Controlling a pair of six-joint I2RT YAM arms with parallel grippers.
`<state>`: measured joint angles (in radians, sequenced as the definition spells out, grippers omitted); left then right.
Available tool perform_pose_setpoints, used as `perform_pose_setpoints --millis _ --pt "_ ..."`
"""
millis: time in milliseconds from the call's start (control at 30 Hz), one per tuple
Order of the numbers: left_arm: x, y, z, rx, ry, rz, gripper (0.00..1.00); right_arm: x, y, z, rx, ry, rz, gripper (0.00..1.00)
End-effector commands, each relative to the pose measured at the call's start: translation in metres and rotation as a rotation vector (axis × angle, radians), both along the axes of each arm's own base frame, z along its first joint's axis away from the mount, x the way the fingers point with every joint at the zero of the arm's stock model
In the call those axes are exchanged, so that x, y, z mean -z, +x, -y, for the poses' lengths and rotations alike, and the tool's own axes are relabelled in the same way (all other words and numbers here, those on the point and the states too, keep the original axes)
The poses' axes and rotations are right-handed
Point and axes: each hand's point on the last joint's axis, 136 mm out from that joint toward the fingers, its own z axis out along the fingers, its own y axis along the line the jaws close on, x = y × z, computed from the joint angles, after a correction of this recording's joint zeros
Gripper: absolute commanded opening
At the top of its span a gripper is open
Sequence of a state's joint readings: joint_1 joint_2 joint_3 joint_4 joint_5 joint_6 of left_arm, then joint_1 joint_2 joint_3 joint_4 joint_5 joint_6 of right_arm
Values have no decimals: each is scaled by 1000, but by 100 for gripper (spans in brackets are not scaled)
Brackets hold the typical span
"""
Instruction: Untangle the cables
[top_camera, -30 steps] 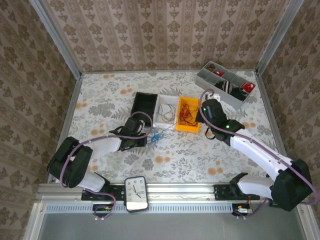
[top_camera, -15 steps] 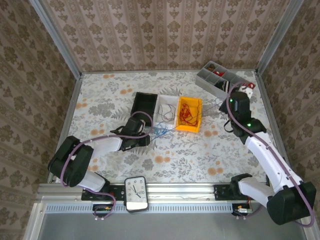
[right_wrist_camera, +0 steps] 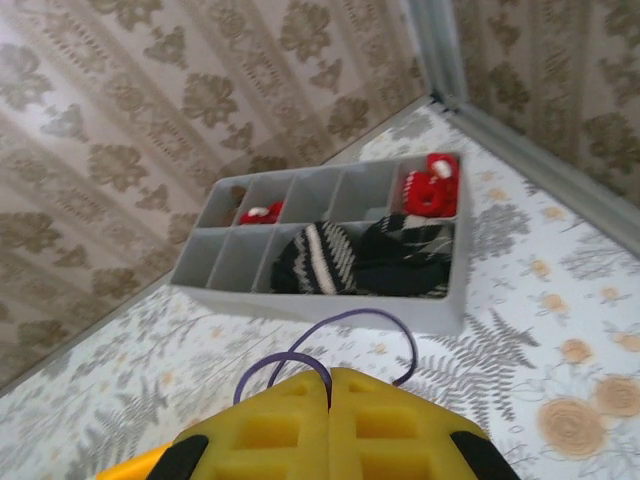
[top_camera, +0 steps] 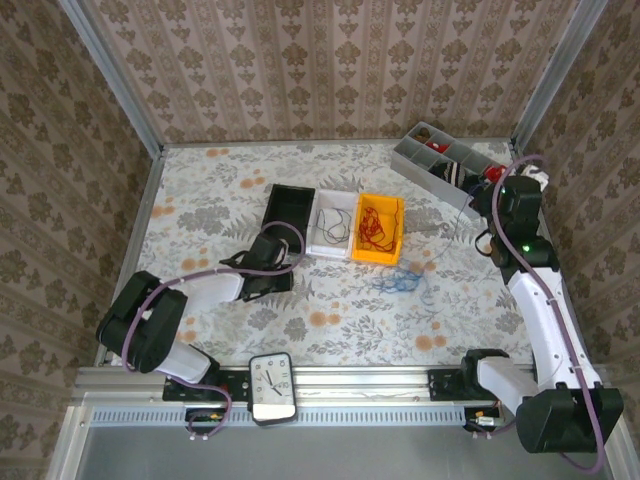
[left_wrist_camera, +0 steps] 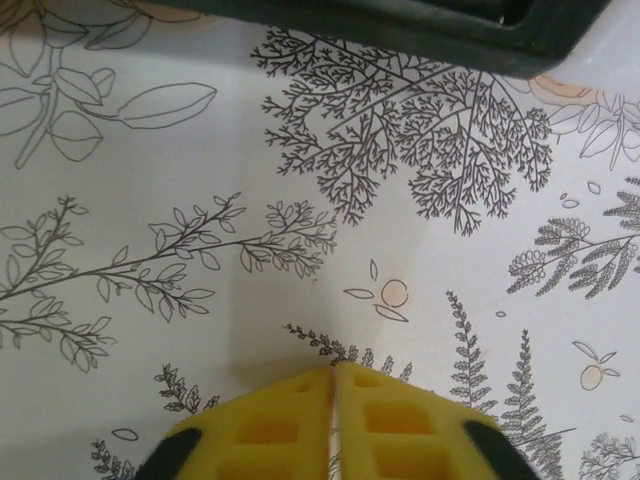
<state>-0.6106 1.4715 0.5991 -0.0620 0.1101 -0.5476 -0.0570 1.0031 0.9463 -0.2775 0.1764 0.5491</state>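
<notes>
Floral tabletop (top_camera: 200, 190). Upper right, the right gripper (right_wrist_camera: 330, 388) clamps the blue cable (top_camera: 403, 279), likely to hold it apart from the binned red cable (top_camera: 372, 225). The left gripper (left_wrist_camera: 333, 385) is clenched, empty.

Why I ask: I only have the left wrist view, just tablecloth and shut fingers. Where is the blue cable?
Observer: The blue cable lies in a loose heap beside the orange bin's near right corner.
Operator: Is anything holding it?
Observer: The right gripper is shut, facing the grey divider box, and a thin bluish loop pokes out beyond it.
Operator: And the red one?
Observer: The red cable sits inside the orange bin.
</notes>
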Motion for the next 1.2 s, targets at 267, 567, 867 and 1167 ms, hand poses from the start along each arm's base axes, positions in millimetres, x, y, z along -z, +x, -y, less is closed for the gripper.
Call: perform_pose_setpoints --millis 267,567,867,1167 --pt "-66 -27 130 608 -164 183 82 10 8 -76 -345 64 -17 0" --pt "-56 -35 254 957 -155 174 78 17 6 -84 -375 51 -63 0" --pt "-47 -35 290 1039 -143 176 75 15 -3 -79 -371 5 -75 0" --pt "-56 -46 317 1151 18 424 80 12 -6 -72 -353 -13 -72 0"
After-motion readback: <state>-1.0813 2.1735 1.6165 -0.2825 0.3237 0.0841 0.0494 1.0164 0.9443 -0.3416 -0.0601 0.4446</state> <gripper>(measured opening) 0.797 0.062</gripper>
